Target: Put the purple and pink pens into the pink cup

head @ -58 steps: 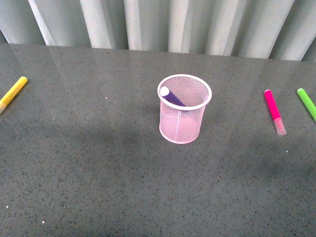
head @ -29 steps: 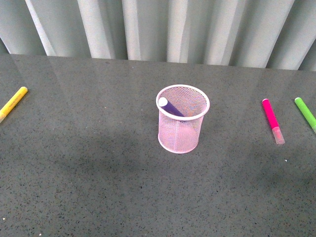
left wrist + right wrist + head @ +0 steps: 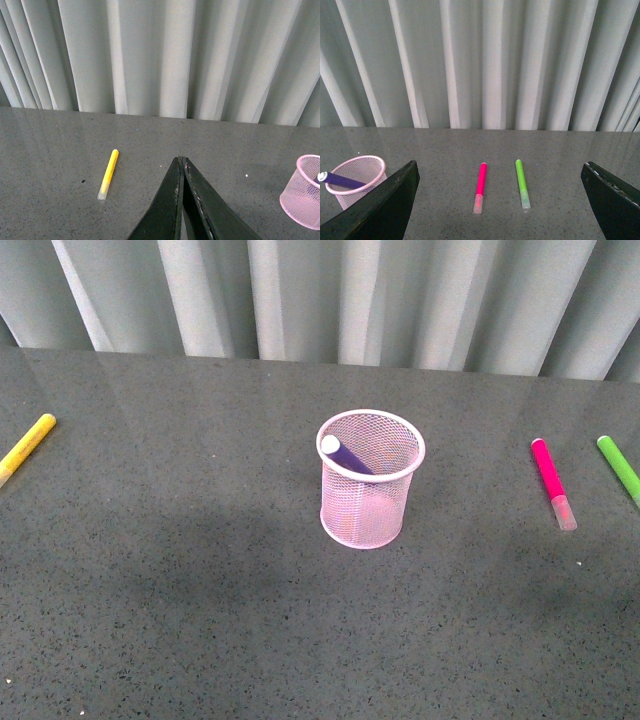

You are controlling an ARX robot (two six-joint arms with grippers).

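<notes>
I see bare tabletop (image 3: pixel 200 580) between pink cup (image 3: pixel 369 485) and pink pen (image 3: pixel 552 480); only the green marker (image 3: pixel 620 468) lies near that pen.

Mesh pen cup (image 3: pixel 365 505): we see it upright, midway across the table (image 3: pixel 200 620).
Leaning pen (image 3: pixel 347 456): inside the cup, top end at the rim's 10 o'clock.
Lying pen (image 3: pixel 552 480): at the cup's 3 o'clock, well apart.
Right marker (image 3: pixel 620 468): near that pen's 3 o'clock.
Left marker (image 3: pixel 27 447): at the cup's 9 o'clock, well apart.
</notes>
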